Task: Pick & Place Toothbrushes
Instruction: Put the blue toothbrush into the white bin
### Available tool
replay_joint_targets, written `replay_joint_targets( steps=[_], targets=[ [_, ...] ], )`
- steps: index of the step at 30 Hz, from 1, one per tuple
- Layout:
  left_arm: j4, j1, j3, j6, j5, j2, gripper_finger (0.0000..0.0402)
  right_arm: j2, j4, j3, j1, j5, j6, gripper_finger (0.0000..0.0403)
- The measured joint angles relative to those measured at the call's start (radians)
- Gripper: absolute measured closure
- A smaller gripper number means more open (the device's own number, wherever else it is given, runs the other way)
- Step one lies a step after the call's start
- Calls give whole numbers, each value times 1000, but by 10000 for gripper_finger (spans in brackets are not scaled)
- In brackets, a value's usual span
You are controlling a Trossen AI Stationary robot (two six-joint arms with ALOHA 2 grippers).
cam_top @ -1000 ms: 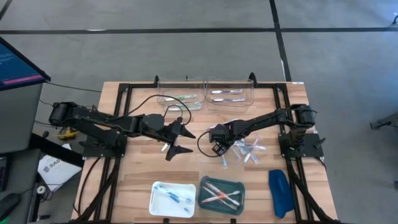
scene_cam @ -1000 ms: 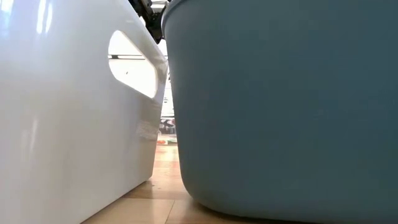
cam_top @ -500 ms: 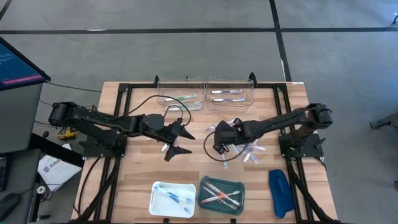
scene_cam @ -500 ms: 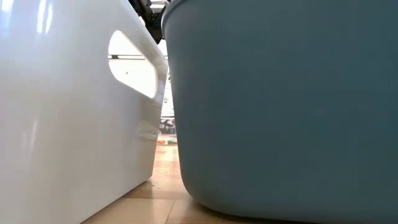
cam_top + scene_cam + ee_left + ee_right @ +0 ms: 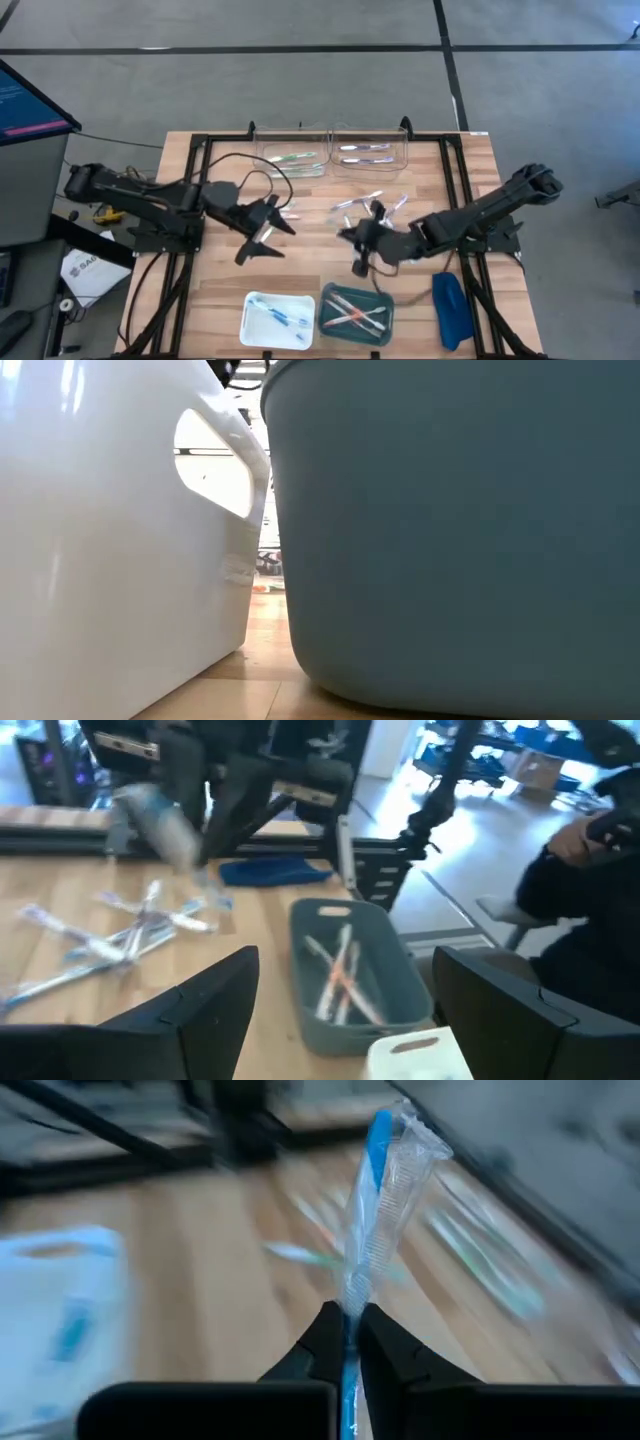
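Note:
My right gripper point(image 5: 362, 238) hangs over the table's middle, between the loose pile of toothbrushes point(image 5: 372, 205) and the teal tray point(image 5: 326, 312). It is shut on a clear-wrapped blue toothbrush point(image 5: 385, 1210). My left gripper point(image 5: 262, 232) is open and holds nothing, left of the middle; its wrist view looks at the teal tray point(image 5: 390, 955), where pink and white toothbrushes lie. The pile point(image 5: 120, 930) lies flat on the wood. A white tray point(image 5: 277, 318) holds blue ones. My right gripper pinches the wrapped toothbrush near one end point(image 5: 352, 1308) between its two fingers point(image 5: 322, 1342). The rest of the stick runs straight out past the fingertips, lifted clear of the table, with the loose wrapper end point(image 5: 415, 1135) farthest out.
Two clear bins point(image 5: 332, 152) with toothbrushes stand at the far edge. A dark-blue oblong object point(image 5: 450, 308) lies near the right corner. In the low view a white tray wall point(image 5: 110, 540) and a teal tray wall point(image 5: 450, 530) block almost everything. A person point(image 5: 590, 880) is at the table's near side.
My right gripper has drawn away from the pile toward the near edge with the wrapped toothbrush in its fingers, while the arm's elbow has swung toward the table's right. My left gripper has pulled back toward the table's left and a little nearer, still open.

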Motion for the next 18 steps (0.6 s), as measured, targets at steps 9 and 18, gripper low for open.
replay_joint_targets(
  steps=[9, 18],
  targets=[
    [1, -36, 0, 23, -2, -14, 109, 29, 332, 0, 71, -125, -227, 394],
    [-25, -24, 0, 21, -22, -14, 109, 75, 435, 0, 55, -253, -182, 394]
  ],
)
